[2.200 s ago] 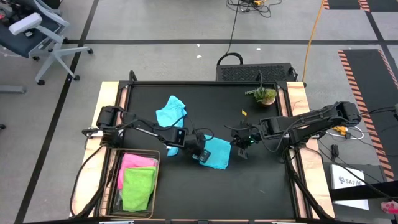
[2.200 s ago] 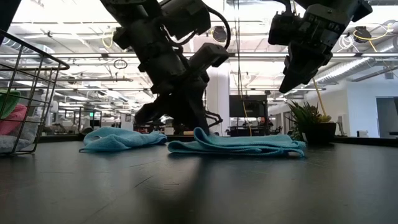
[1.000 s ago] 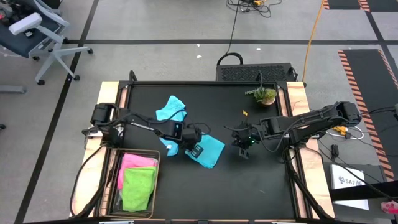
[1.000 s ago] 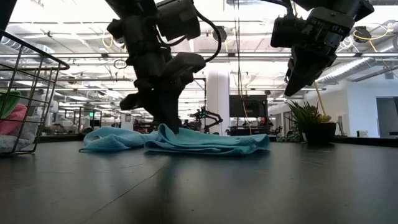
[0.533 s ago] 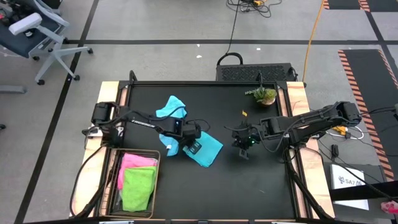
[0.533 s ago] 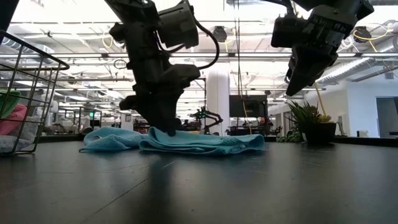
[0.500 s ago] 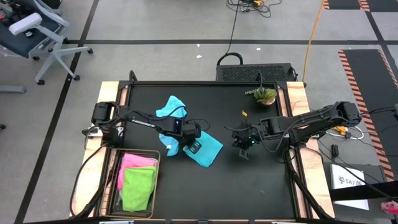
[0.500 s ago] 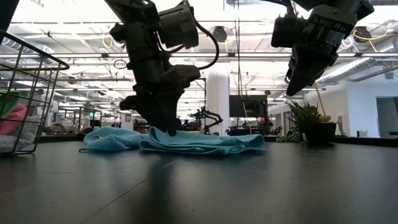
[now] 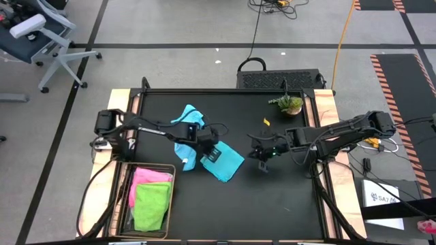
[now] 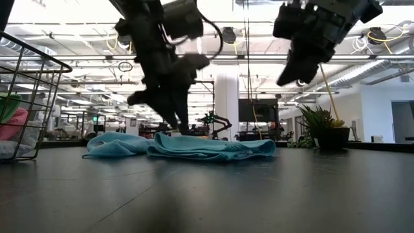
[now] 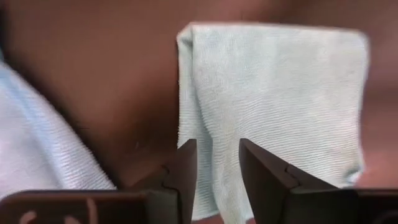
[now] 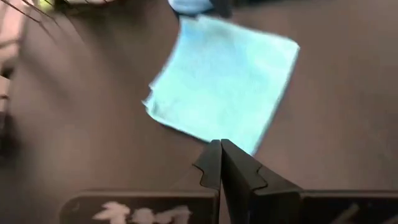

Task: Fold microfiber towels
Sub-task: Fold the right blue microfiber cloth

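From my seat I see the black table (image 9: 272,197); the wire basket (image 9: 127,204) at its front-left corner holds pink (image 9: 151,177) and lime green towels (image 9: 151,205); a folded teal towel (image 9: 229,163) lies mid-table, just under the left gripper (image 9: 212,154), fingers parted, gripping nothing; a crumpled light blue towel (image 9: 186,119) sits behind; the right gripper (image 9: 259,159), clenched empty, hovers beside the teal one.

Two towels (image 9: 225,162) (image 9: 187,120) lie mid-table; left of them, at least three more (image 9: 151,206) in the basket (image 9: 127,178).
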